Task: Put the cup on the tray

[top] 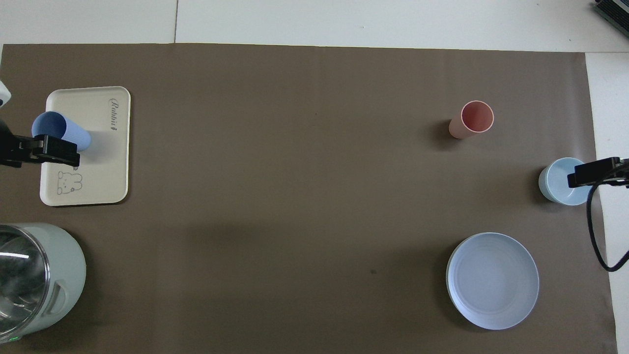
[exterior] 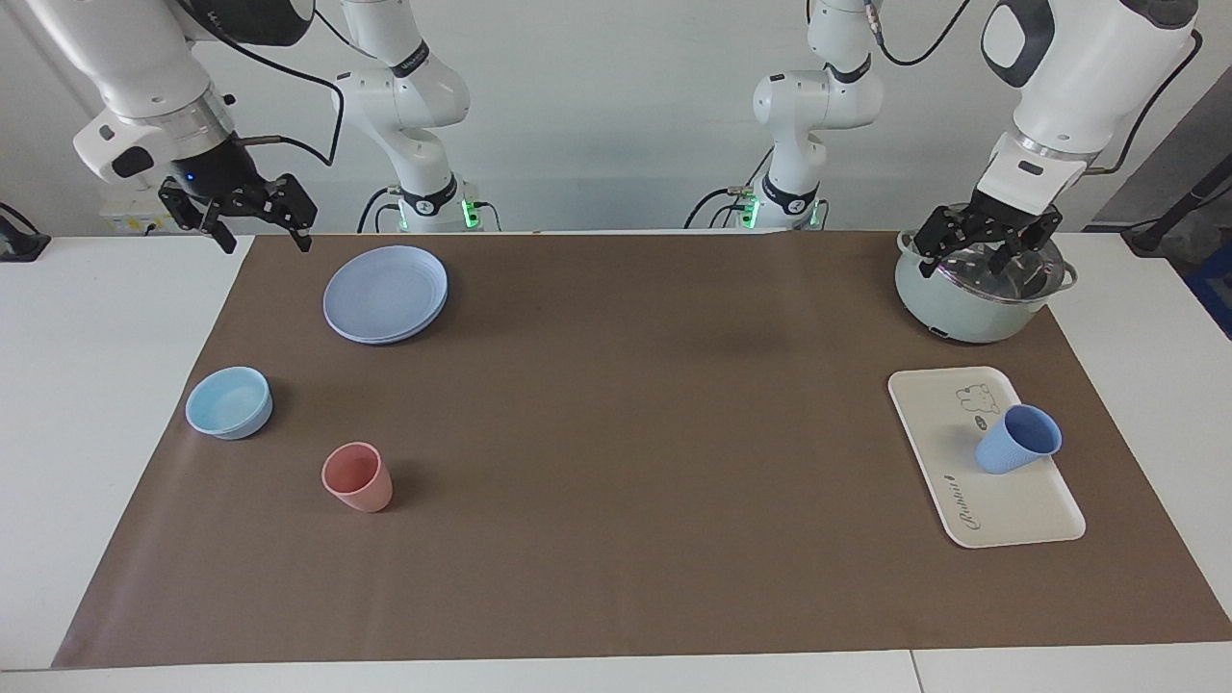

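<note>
The periwinkle-blue cup [exterior: 1015, 441] stands upright on the cream-white tray [exterior: 967, 486] with the bear drawing, at the left arm's end of the table. The overhead view shows the cup [top: 61, 130] on the tray [top: 105, 147] at the edge nearest that end. My left gripper [exterior: 980, 255] is open and empty, raised over the mat by the tray, apart from the cup. My right gripper [exterior: 262, 236] is open and empty, raised over the mat at the right arm's end, and waits.
A pale-green pot [exterior: 962, 313] with a glass lid stands nearer to the robots than the tray. Stacked blue plates [exterior: 385, 294], a light-blue bowl [exterior: 229, 402] and a pink cup [exterior: 358, 476] lie toward the right arm's end.
</note>
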Controlling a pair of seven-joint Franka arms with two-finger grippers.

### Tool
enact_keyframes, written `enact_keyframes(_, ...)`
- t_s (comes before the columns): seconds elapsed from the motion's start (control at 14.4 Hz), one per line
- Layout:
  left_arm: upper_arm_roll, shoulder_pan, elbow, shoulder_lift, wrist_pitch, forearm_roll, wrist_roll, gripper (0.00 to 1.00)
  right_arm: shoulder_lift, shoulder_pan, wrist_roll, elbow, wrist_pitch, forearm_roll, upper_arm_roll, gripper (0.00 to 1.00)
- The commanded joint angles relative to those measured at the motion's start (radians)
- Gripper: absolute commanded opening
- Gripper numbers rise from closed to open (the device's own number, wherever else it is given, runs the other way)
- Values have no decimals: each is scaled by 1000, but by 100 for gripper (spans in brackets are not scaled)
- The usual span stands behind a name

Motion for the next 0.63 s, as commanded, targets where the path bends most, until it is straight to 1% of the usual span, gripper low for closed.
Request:
enact_keyframes(0.0, 5, -3, -25, -18, 11, -10, -5, 100, -16, -8, 22, -11, -9, -1, 9, 100)
enact_keyframes(0.56, 5, 0, -24, -21, 5, -10, -6, 100, -19, 7, 27, -19, 13, -33, 25, 100)
